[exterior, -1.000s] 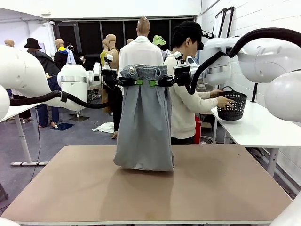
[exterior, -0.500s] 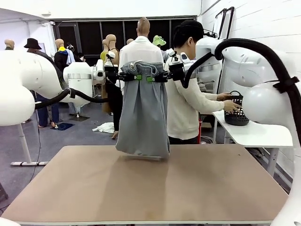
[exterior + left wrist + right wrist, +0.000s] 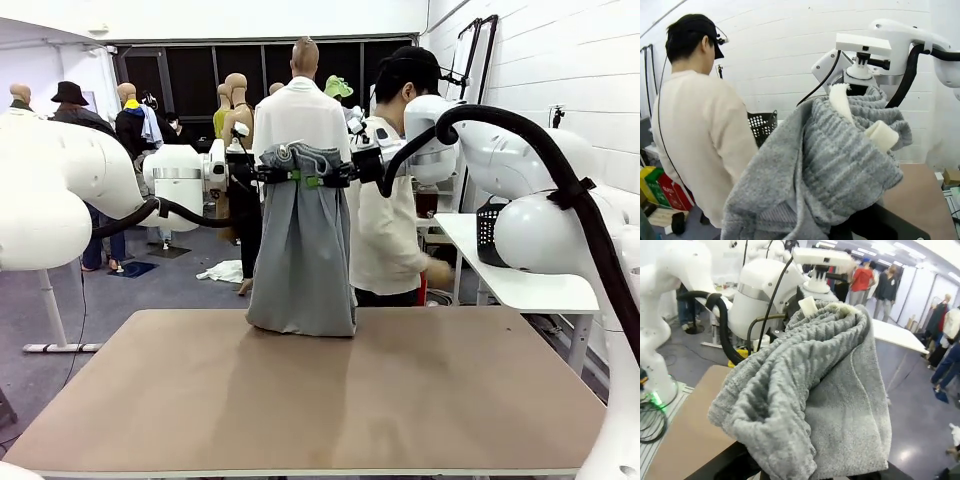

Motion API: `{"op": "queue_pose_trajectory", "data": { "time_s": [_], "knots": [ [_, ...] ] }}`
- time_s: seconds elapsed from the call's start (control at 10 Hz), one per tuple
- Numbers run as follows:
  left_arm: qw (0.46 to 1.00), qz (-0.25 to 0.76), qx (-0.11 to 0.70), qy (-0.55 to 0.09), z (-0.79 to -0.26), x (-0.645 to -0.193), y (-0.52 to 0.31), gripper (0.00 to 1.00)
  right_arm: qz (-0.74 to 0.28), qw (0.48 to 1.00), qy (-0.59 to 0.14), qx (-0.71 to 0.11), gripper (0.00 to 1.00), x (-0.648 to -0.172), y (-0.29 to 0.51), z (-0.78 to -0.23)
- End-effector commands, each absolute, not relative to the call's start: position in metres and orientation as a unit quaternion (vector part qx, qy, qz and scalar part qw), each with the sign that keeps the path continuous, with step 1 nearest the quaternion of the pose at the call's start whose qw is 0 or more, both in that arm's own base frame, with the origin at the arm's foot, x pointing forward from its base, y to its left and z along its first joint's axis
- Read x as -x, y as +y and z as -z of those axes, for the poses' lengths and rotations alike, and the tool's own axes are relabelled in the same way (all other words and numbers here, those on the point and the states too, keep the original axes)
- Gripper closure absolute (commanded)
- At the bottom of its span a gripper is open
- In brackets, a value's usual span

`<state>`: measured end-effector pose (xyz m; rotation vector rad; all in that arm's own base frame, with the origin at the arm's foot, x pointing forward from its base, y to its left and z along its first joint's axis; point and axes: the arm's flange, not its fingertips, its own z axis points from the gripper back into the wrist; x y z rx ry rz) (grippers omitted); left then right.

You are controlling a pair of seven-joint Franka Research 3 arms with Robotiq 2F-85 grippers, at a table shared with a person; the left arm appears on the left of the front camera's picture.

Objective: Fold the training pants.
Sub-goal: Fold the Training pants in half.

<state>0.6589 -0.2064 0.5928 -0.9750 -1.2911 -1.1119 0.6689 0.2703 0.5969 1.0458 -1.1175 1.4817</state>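
Brown table (image 3: pixel 420 400) below; left gripper (image 3: pixel 296 178), right gripper (image 3: pixel 318 181) both clenched on training pants (image 3: pixel 302 260) waistband; hem apparently grazing tabletop; risk: bunched fabric slipping from either pinch.

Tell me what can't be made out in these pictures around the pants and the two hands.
- Left wrist view: left hand's fingertips, buried under the bunched pants.
- Right wrist view: right hand's fingertips, covered by the same fabric.
- Front view: the basket, partly behind the right arm.
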Motion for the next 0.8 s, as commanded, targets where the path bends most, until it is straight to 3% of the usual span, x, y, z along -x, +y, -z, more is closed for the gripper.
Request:
{"op": "queue_pose_trajectory", "data": {
  "time_s": [0.0,0.4,0.7],
  "knots": [
    [0.545,0.449,0.444,-0.552,-0.580,-0.644,-0.208,1.00,-0.612,0.480,-0.435,-0.453,1.00,-0.649,0.271,-0.577],
    [0.621,0.391,0.486,-0.475,-0.551,-0.596,-0.192,1.00,-0.552,0.554,-0.389,-0.487,1.00,-0.610,0.257,-0.551],
    [0.639,0.400,0.520,-0.403,-0.531,-0.565,-0.177,1.00,-0.505,0.599,-0.353,-0.511,1.00,-0.589,0.244,-0.517]
  ]
}}
